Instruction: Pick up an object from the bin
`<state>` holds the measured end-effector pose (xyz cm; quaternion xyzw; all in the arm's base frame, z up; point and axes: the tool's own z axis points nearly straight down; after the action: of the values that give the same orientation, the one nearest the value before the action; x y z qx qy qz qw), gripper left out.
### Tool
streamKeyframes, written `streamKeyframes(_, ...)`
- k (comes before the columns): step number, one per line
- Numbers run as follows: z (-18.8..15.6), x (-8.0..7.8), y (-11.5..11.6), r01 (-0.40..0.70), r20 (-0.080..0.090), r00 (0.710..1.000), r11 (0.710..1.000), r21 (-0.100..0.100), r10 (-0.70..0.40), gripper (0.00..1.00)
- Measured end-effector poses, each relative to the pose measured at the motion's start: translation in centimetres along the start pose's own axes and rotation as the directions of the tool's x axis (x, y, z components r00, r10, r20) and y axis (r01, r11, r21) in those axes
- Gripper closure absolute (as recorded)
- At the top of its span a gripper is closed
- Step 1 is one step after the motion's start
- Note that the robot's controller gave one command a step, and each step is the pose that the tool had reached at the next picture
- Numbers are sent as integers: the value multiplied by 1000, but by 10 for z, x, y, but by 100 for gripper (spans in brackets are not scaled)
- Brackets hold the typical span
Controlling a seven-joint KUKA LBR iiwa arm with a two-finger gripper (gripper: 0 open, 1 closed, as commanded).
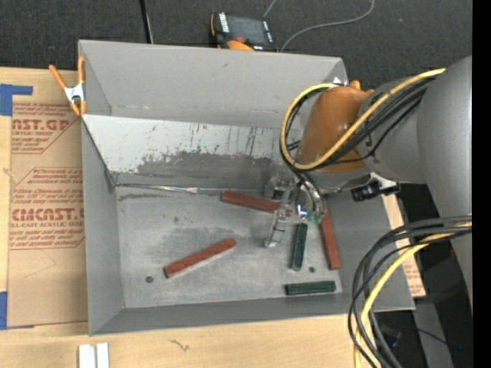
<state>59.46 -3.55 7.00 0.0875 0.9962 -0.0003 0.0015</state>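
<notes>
Right now the jaws sit low in the bin (pixel 192 90), under the orange wrist cover (pixel 330 129), over a loose cluster of sticks. Can't tell if they're released or clenched, because wrist hardware blocks the tips. Nothing visibly sits between them.

Nearest candidate is the red-brown stick (pixel 249 201). One end is touching or just beside the jaws, and the body runs away to view-left. Its long axis is almost level across the view, tilted slightly.

Second candidate is the dark green stick (pixel 298 245), just beside the jaws on the front-wall side, with its axis roughly square to the first. A red stick (pixel 331 242) lies alongside it, farther from the jaws on the arm's side.

Another green stick (pixel 311 288) lies beyond those by the front wall. A second red-brown stick (pixel 199 257) is well apart, view-left and forward.

My read: the pick turns on the first stick's axis. The jaws are at its end rather than its middle, so they'd need to close across the short side. An end grip may let it swing.
</notes>
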Motion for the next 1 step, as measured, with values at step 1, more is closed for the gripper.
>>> streamKeyframes(1,0,0,1,1,-2,1000,1000,-1,-1,0)
